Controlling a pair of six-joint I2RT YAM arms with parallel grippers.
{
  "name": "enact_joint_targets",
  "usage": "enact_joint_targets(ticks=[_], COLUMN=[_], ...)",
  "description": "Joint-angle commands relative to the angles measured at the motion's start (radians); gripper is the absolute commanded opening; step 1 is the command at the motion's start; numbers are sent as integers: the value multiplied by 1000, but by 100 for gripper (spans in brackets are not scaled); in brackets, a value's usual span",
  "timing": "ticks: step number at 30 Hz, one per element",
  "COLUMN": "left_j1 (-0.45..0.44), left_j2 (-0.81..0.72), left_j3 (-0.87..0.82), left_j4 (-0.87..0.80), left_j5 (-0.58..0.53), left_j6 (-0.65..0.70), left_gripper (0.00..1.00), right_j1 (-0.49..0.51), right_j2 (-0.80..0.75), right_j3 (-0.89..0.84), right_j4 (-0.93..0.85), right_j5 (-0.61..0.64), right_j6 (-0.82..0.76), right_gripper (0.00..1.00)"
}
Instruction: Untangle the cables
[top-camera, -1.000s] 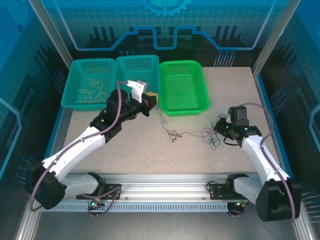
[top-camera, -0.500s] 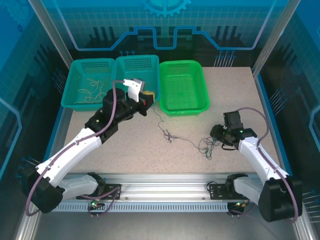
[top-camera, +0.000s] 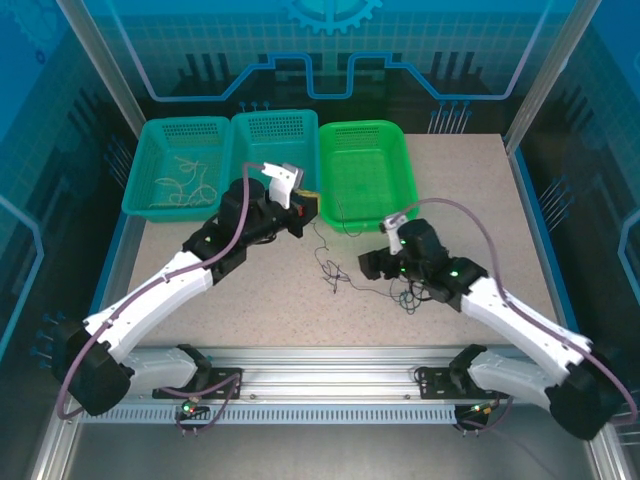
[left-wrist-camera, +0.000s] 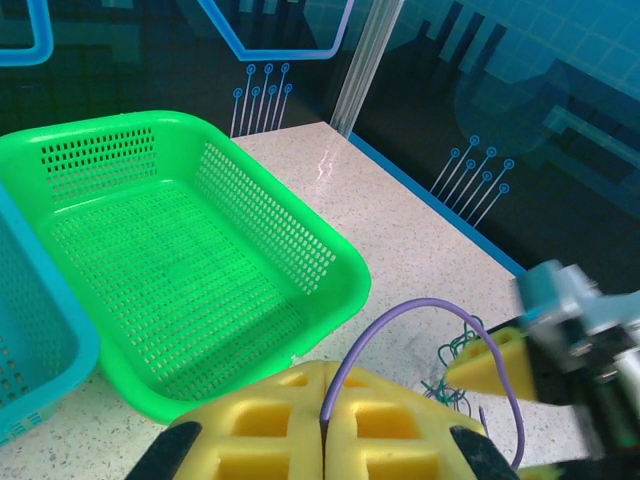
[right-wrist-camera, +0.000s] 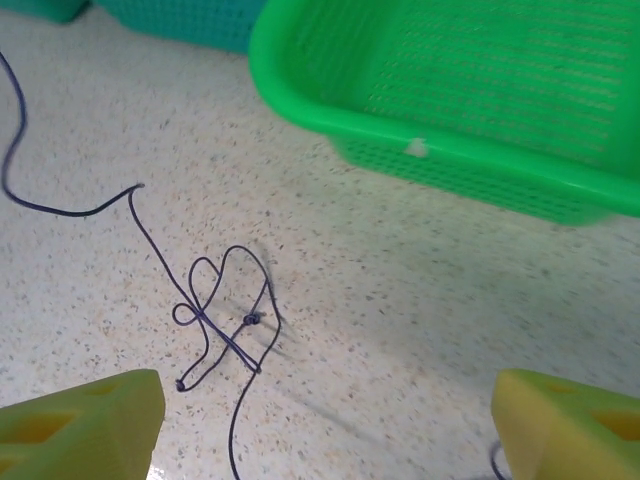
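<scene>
Cables (top-camera: 338, 270) lie knotted at 6 o'clock from the green basket (top-camera: 370, 219), so much work remains; left tool (left-wrist-camera: 323, 415) pinches a purple cable (left-wrist-camera: 440, 305), right tool (right-wrist-camera: 325, 420) is spread wide.

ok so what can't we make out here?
- Top view: the clump of cables is partly under the right arm; strand count unreadable.
- Top view: wires in the far-left basket too small to count.
- Right wrist view: the purple cable runs off the left and bottom edges; ends unseen.
- Left wrist view: green cables half hidden behind the right arm's yellow finger.
</scene>
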Motion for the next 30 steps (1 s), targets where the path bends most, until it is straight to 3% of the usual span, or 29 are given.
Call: enact_joint_targets(ticks=[1, 5, 9, 14, 16, 19, 20, 22, 23, 26, 30], left_j1=[-7, -7, -6, -6, -6, -3, 3, 26, 43, 111, 194], left_j2=[-18, -40, -32, -49, -63, -75, -80, -99, -108, -136, -192], left_j3=[20, 35, 68, 39, 40, 66, 70, 69, 70, 76, 40], left_j4=[26, -31, -123, -64, -82, -167, -182, -207, -220, -289, -351], left_j5=[4, -74, -184, -177, -272, -503, -545, -598, -610, -621, -601], left_j6=[28, 72, 90, 75, 63, 65, 75, 85, 85, 70, 46], left_gripper=[0, 0, 0, 0, 0, 0, 0, 0, 0, 0, 0], right_j1=[16, 22, 29, 68, 65, 66, 65, 53, 41, -26, -198], right_j2=[117, 216, 298, 458, 523, 564, 561, 534, 513, 408, 168], right_j3=[2, 25, 67, 118, 164, 195, 195, 176, 162, 74, -80], right_j4=[103, 62, -3, -66, -102, -139, -144, -143, -138, -99, -48], right_j5=[-4, -112, -355, -257, -232, -169, -149, -107, -94, -85, -112], right_j6=[-37, -25, -54, -24, -8, 13, 17, 31, 44, 104, 206], right_gripper=[84, 82, 84, 81, 71, 50, 40, 9, 0, 0, 0])
